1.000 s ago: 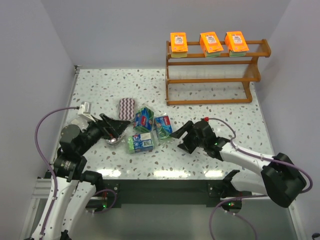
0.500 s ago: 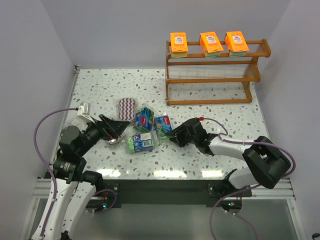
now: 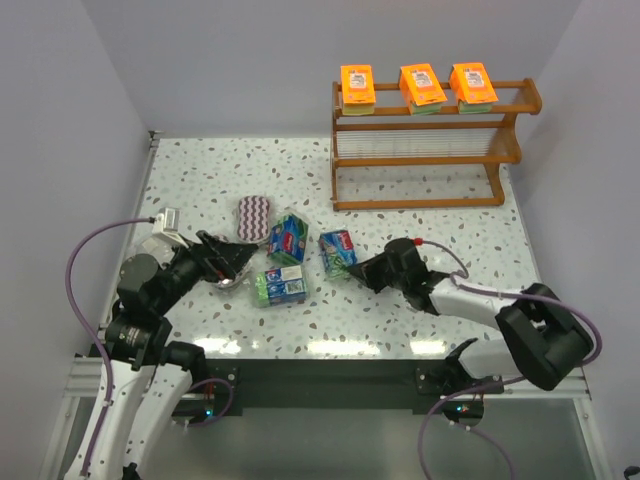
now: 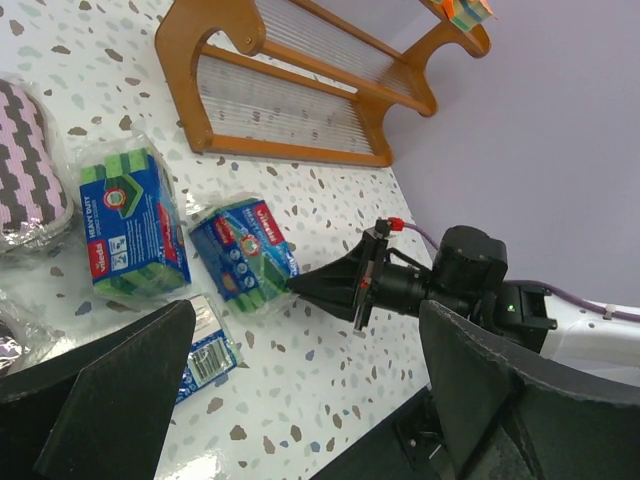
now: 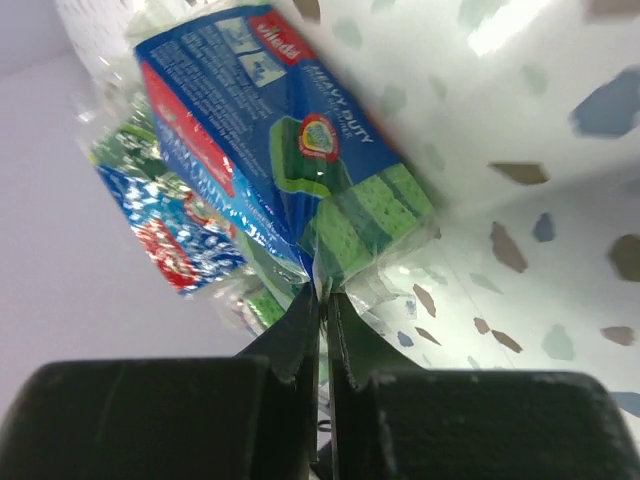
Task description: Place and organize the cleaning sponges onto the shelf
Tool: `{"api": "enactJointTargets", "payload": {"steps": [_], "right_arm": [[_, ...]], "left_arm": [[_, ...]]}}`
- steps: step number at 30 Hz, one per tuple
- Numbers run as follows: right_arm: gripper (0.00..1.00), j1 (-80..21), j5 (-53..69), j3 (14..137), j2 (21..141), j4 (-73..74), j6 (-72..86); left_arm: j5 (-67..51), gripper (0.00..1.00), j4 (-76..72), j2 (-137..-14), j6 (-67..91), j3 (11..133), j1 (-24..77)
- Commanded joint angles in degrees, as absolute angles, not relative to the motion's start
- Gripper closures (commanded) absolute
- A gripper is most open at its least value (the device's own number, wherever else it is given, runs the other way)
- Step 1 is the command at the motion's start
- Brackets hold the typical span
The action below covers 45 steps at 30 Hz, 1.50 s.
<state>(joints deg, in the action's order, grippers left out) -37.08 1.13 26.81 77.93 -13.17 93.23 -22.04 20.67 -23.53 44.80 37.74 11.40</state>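
Toward the near left of the table (image 3: 420,225), the left tool (image 3: 243,263) stood released. Its jaws were spread wide, high over the speckled surface and pointing toward the loose packs. A crumpled clear bag (image 3: 227,281) lay partly beneath this tool; its contents could not be made out.

On the near right, the right tool (image 5: 322,298) was clenched. Its two fingers (image 5: 290,335) met on the clear wrapper edge of the first blue-green pack (image 3: 338,252), gripping the film at the pack's near right corner. Whether that pack rested on the table or hung just clear of it could not be told.

Just beyond the left tool's fingertips lay the second blue-green pack (image 3: 282,284). It was flat on the table, to the left of the first blue-green pack and apart from it. The third blue-green pack (image 3: 287,238) lay slightly farther back, tilted, near the second. Behind it, a purple-white zigzag pad (image 3: 254,213) in a clear wrapper lay flat, just beside the third pack's far left corner.

At the far right of the table stood the shelf (image 3: 418,160), upright and well apart from the loose packs. Three orange packs (image 3: 422,86) sat in a row on its top tier, spaced apart from one another, one toward each end and one at the centre.
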Motion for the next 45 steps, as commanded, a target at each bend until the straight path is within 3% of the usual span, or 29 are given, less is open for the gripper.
{"api": "enactJointTargets", "payload": {"steps": [1, 8, 11, 25, 31, 45], "right_arm": [[1.0, -29.48, 4.47, 24.61, 68.43, -11.08, 91.23], [1.0, -12.76, 10.63, 27.49, 48.9, 1.65, 87.02], [1.0, -6.08, 13.43, 29.96, 47.55, 3.08, 84.91], [1.0, 11.68, 29.26, 44.2, 63.62, -12.58, 74.99], [1.0, 13.97, 35.42, 49.21, 67.67, -16.44, 70.32], [1.0, 16.0, 36.39, 57.39, 79.18, -20.99, 71.72]], "left_arm": [[-21.71, 0.0, 20.12, -23.29, 43.77, 38.23, 11.51], [-22.76, 0.0, 18.37, -24.43, 43.77, 37.62, 11.6], [-23.38, 0.0, 17.23, -25.22, 43.94, 37.44, 11.51], [-23.29, 0.0, 19.86, -25.4, 41.4, 40.96, 11.51], [-23.82, 0.0, 18.99, -26.28, 41.31, 40.61, 11.51], [-24.52, 0.0, 14.77, -29.62, 40.34, 40.08, 11.6]]}}
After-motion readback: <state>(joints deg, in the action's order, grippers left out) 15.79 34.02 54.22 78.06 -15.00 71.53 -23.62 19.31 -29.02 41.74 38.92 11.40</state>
